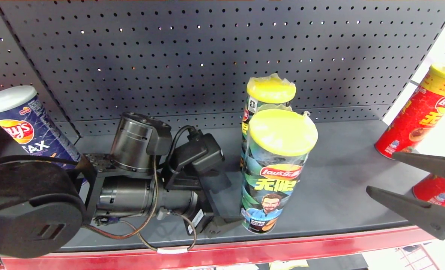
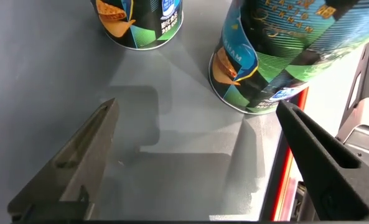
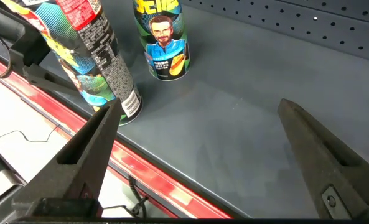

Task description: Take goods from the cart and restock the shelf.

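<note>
- While the left arm hides much of the shelf behind it, the left gripper shows spread wide and empty at the front edge, just beside the front green can.
- The second green can stands directly behind, mostly hidden.
- The right gripper hangs released and empty near the right front corner.
- Red cans at the right are cut off.
- The deck is dark grey, with a red front lip and a pegboard back.

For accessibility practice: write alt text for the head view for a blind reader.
A front can and a back can, both green, stand on a grey shelf. The left gripper sits open beside the front can; the right gripper hangs open.
</note>
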